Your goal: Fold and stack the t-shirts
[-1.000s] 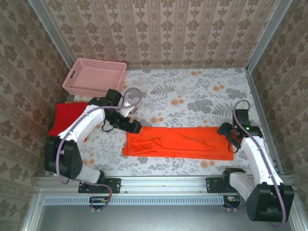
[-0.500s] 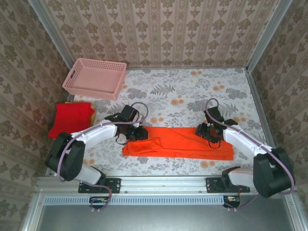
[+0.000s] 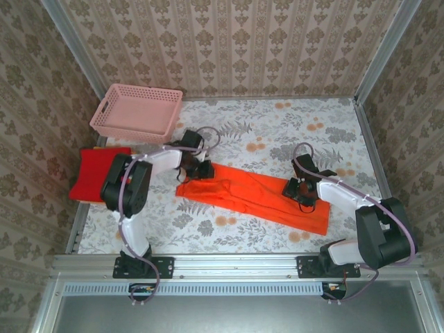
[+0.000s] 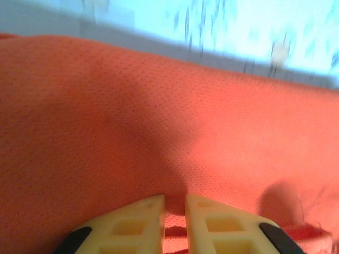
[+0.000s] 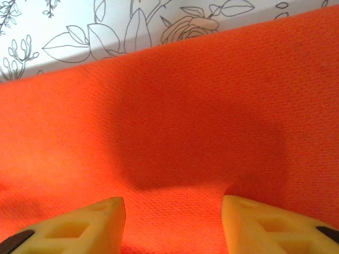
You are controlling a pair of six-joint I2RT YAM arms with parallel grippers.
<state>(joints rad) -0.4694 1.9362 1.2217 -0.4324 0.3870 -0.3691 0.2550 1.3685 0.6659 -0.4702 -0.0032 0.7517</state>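
Top external view: the table (image 3: 277, 132), covered in a pale flowered cloth, takes up most of the floor between patterned walls. Across its middle lies the orange t-shirt (image 3: 257, 198), folded into a long narrow band that runs slantwise from the left centre down toward the near right. At the far left corner stands the pink basket (image 3: 135, 111), well apart from that shirt. Just in front of the basket, at the table's left edge, the red t-shirt (image 3: 94, 173) lies folded flat, with the left arm between it and the orange one. The left gripper (image 3: 201, 170) sits at the upper left end of the orange band, touching it; its wrist camera shows the pale fingers (image 4: 132, 222) drawn nearly together with a small ridge of orange cloth pinched in the narrow gap, so it has hold of the shirt. The right gripper (image 3: 300, 193) is down on the band near its right end; from its wrist camera the fingers (image 5: 90, 219) stand well apart, about half spread, their tips against the cloth, which lies almost flat across the gap, nothing clearly pinched between them.
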